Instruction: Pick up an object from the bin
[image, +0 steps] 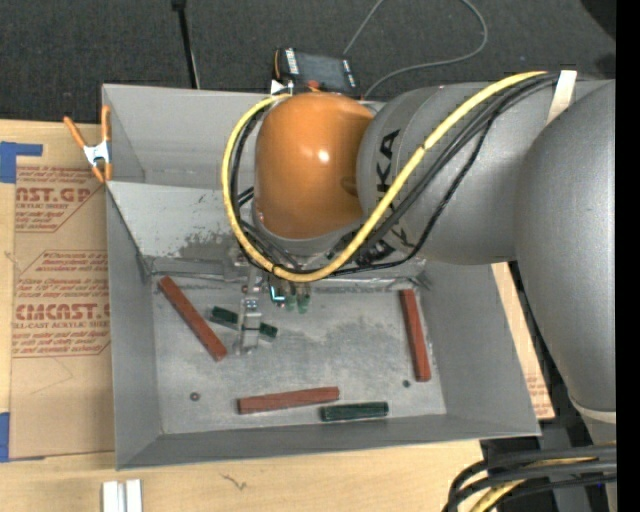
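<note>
I see my gripper down over a short dark green stick, just right of the slanted red-brown bar, clenched or released I cannot tell, longer green stick well below-right of that bar.

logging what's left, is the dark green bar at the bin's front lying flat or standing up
Lying flat: the dark green bar shows its full length on the bin floor.

A small dark green stick lies flat on the grey floor of the bin, in the left middle part. It slants a little. The pincer covers its middle, so both ends poke out.
</note>
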